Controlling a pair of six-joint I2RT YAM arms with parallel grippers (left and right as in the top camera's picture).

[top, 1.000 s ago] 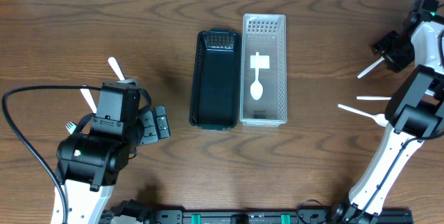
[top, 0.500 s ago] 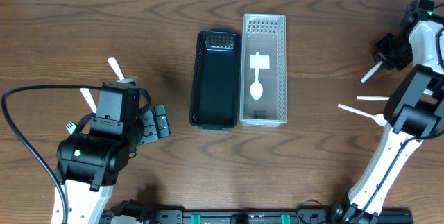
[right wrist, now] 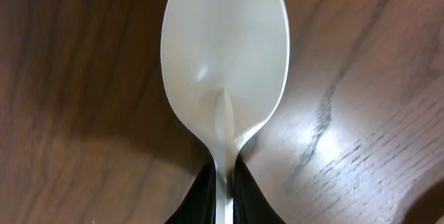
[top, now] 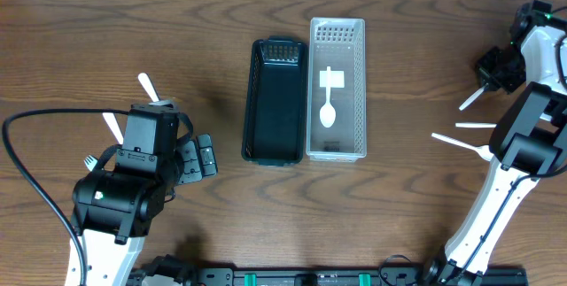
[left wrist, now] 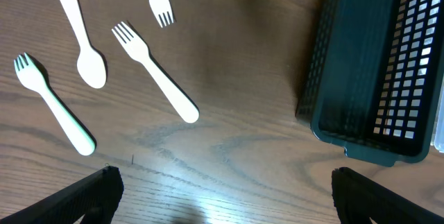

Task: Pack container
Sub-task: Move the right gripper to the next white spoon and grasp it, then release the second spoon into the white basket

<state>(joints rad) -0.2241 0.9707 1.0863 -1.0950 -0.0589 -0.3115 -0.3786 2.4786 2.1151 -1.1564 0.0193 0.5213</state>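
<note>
At the right gripper (right wrist: 222, 191): clamped on the handle of the held spoon (right wrist: 225, 50), bowl pointing out past the tips; contact with the table (top: 416, 20) cannot be told.
Way to goal: the clear bin (top: 361, 91) lies to the robot's left of the held spoon, well apart; it is judged the drop place, as a binned spoon (top: 327, 113) already lies in it.
Axes: the clear bin's long axis runs straight away from the robot; the held spoon is carried diagonal to it, so a wrist turn is judged needed.
Nearer arm: the load is with the right arm; the left gripper (left wrist: 225, 193) is nearer the black bin (top: 251, 100).
Left gripper: fingers spread wide, nothing held.
Bins: two, touching side by side; nothing is seen in the black bin.
Spoons: three (one held, one binned, one loose spoon (left wrist: 80, 37) at left).
Forks (left wrist: 156, 71): three at left, one cut off by the frame edge.
Utensils (top: 477, 125) at right: two, kind too small to tell.
</note>
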